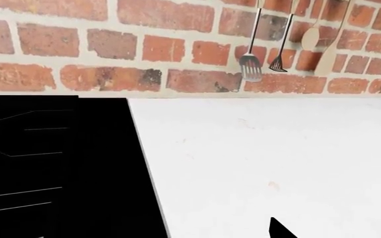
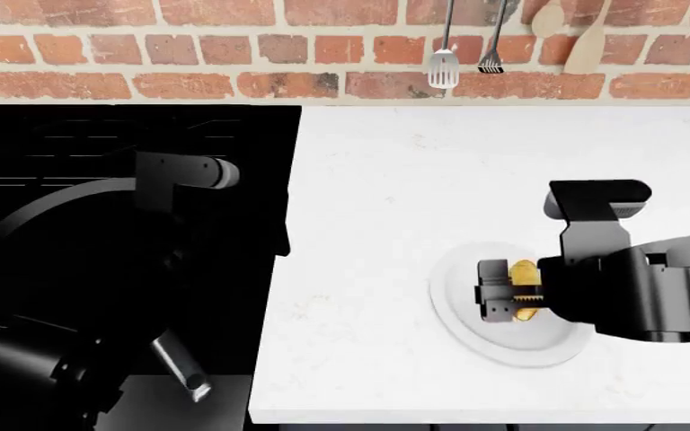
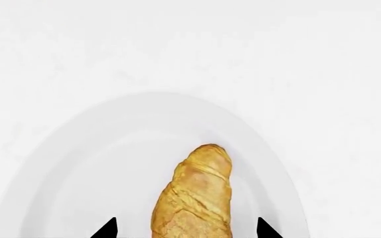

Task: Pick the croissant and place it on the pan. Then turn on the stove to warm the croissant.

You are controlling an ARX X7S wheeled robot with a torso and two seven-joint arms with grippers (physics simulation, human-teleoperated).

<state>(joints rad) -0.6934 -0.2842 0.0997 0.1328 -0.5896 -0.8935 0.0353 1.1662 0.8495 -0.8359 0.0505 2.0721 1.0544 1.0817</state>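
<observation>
A: Right end effector [image 2: 507,291] is spread open, fingers either side of the croissant [image 3: 194,198] lying on the white plate [image 3: 97,163].

B: Risk?

A: Closing off-centre could squirt the pastry sideways. Pan [image 2: 82,260] sits well apart on the stove [image 2: 129,135].

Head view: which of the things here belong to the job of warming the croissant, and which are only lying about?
Belong to the job:
croissant, between the right gripper's open fingers
pan, on the stove
stove

Only there:
white plate under the croissant
hanging utensils on the brick wall
white counter
</observation>
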